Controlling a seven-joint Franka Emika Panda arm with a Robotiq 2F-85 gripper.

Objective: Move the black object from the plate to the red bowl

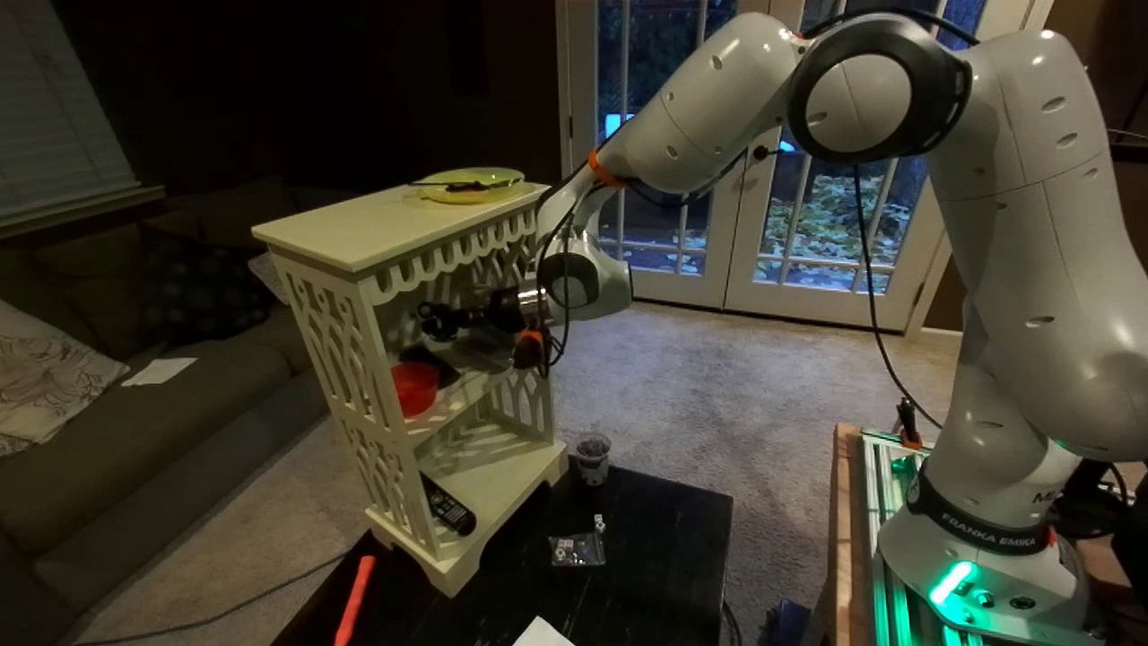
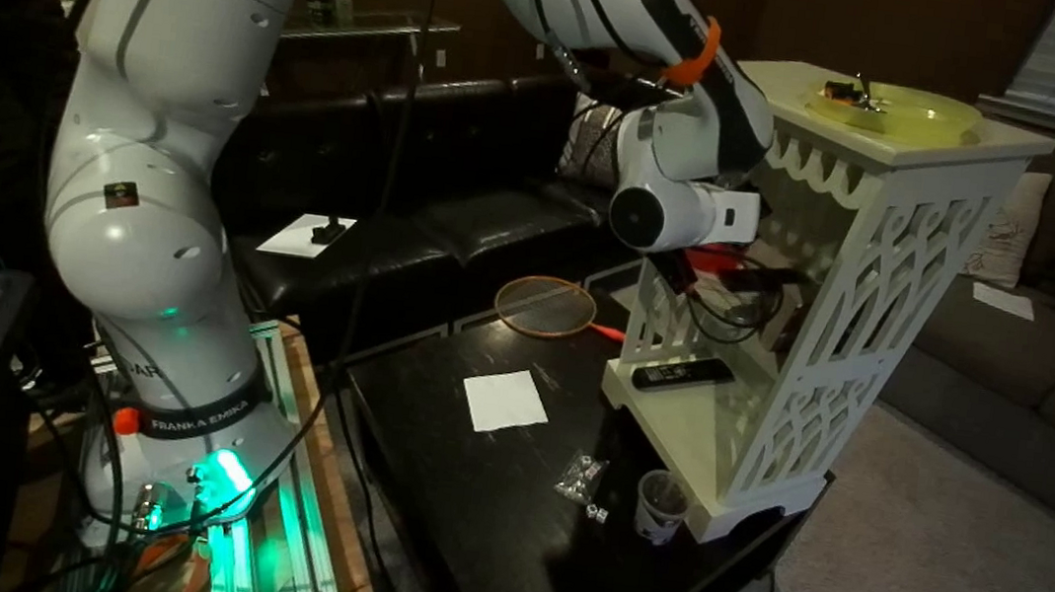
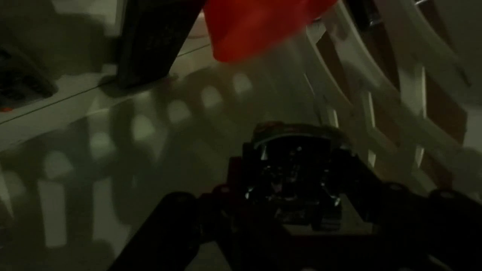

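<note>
Inside the upper compartment of the white cabinet, my gripper (image 1: 459, 319) is shut on the black object (image 3: 297, 162), a dark, shiny lump that sits between both fingers in the wrist view. The red bowl (image 1: 414, 389) stands on the shelf below it, close to the lattice side panel. In the wrist view the red bowl (image 3: 260, 30) fills the top edge, apart from the held object. On the cabinet's top rests the yellowish-green plate (image 1: 504, 187), bearing a dark and orange item too small to make out. Much of the gripper is hidden in an exterior view.
The cabinet's lattice side panel (image 3: 376, 75) stands close beside the gripper, and its top board (image 1: 359, 229) lies overhead. A dark box (image 3: 158, 41) is on the bowl's shelf. Lower down lies a remote (image 2: 682, 374). A cup (image 2: 661, 510) stands on the black table.
</note>
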